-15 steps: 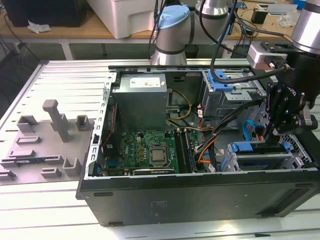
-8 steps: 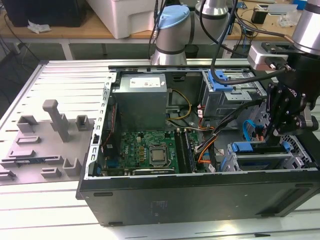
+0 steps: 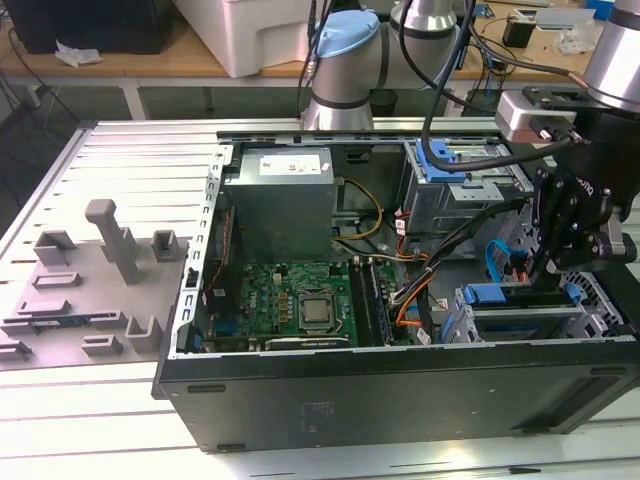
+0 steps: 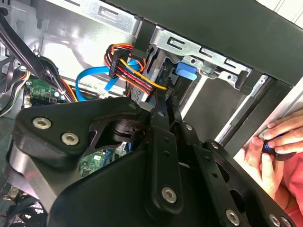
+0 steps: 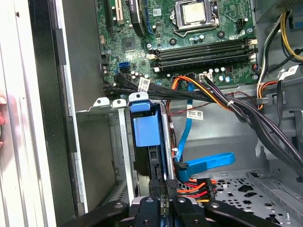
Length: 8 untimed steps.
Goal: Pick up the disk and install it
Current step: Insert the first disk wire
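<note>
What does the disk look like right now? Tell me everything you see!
The disk stands on edge in a slot of the silver metal cage, near a corner of the computer case. Mostly its blue plastic carrier shows, with a tab at one end and a dark strip behind it. Its label is hidden. Cage walls flank it on both sides. The hand is right at its near edge, and a blue cable lies beside it.

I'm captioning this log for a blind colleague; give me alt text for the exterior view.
An open computer case lies on a slatted metal table, and the robot's black claw reaches down at the blue-railed disk in the drive cage on the exterior view's right. The green motherboard lies at centre.
</note>
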Motion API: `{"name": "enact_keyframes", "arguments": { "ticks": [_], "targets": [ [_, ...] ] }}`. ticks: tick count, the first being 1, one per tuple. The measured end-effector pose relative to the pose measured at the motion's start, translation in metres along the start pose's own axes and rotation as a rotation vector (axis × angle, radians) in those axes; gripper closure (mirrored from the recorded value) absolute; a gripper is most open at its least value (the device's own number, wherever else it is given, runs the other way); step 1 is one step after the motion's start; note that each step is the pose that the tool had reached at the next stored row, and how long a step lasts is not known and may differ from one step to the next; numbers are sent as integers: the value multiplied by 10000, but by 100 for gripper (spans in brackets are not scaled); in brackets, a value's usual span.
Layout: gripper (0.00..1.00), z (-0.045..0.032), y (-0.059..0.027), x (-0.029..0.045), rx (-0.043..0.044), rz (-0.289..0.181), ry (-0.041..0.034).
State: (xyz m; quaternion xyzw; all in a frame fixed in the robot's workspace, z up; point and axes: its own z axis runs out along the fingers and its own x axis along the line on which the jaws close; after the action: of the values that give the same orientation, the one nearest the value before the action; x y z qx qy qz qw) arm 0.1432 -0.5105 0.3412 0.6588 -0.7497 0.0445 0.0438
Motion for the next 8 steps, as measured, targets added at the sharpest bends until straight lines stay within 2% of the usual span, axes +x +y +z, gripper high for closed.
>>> {"name": "enact_keyframes", "arguments": {
  "ticks": [8],
  "targets": [
    [83,19,0,1,-1,0,-2]
  ]
}}
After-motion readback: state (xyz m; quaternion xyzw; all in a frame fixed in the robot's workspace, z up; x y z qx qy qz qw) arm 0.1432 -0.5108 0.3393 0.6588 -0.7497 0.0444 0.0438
